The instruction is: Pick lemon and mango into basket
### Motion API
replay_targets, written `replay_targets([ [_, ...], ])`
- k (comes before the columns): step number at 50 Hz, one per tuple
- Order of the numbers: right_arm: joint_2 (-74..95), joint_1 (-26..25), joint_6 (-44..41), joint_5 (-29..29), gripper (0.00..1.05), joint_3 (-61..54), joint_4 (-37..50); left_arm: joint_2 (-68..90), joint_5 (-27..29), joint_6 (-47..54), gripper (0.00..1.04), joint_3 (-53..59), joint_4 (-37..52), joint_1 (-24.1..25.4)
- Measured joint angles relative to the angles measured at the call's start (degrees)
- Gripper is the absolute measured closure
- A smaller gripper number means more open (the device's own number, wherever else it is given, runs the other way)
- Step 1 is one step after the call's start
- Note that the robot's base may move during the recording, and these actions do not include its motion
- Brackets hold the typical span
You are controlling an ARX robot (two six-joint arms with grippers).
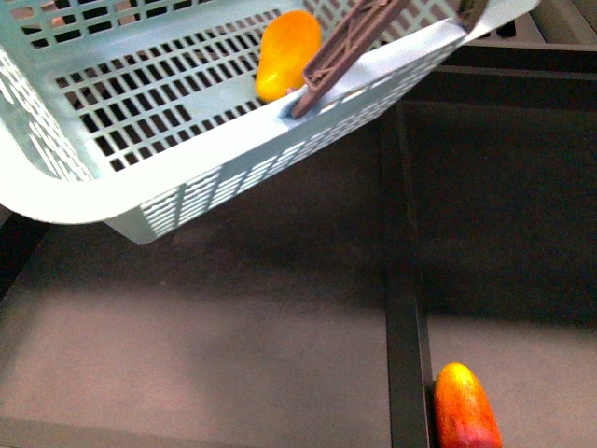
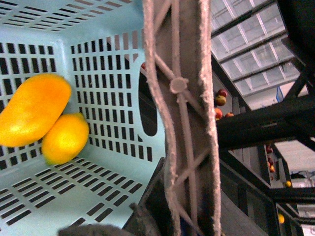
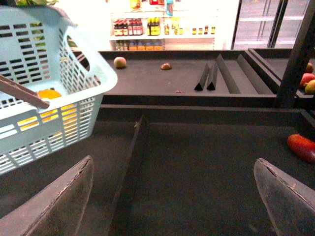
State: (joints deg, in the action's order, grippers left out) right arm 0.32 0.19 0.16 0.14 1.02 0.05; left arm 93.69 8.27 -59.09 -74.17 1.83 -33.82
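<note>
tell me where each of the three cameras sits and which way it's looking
Front view: on the robot's body, looking down at the tilted basket above a dark shelf; a red-orange fruit lies near the bottom edge; no arm shows.
Left wrist view: on the left arm, close against the brown handle, looking into the basket at the mango and lemon.
Right wrist view: on the right arm, looking across empty shelving toward store shelves; the right gripper shows, its fingers spread wide.
Shared: all three see the basket.
</note>
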Motion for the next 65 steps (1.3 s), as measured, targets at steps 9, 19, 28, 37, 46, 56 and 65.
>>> replay_targets([
  [9,0.0,0.0,0.0,-0.02,0.09,0.0,0.0,8.61,-3.65,-6.43,0.99,-4.42,1.77,6.97],
  [19,0.0,0.0,0.0,-0.02,0.09,0.0,0.0,21.97,-3.74,-19.69,0.99,-14.21,2.03,14.62],
  [28,0.0,0.0,0.0,-0.02,0.09,0.0,0.0,30.32,-1.16,-22.23,0.99,-20.61,1.03,18.8],
  [37,0.0,0.0,0.0,-0.02,0.09,0.0,-0.02,33.94,-1.2,-24.98,0.99,-21.14,-0.24,20.24],
  [46,-0.02,0.0,0.0,-0.02,0.09,0.0,-0.02,33.97,-2.99,-25.88,0.99,-16.98,-0.72,20.55],
  [56,0.0,0.0,0.0,-0.02,0.09,0.0,-0.02,32.24,-4.0,-24.7,0.99,-13.99,-1.42,20.85],
  [65,-0.02,0.0,0.02,-0.02,0.09,0.0,-0.02,30.21,-4.24,-24.06,0.78,-10.88,-0.33,21.14],
])
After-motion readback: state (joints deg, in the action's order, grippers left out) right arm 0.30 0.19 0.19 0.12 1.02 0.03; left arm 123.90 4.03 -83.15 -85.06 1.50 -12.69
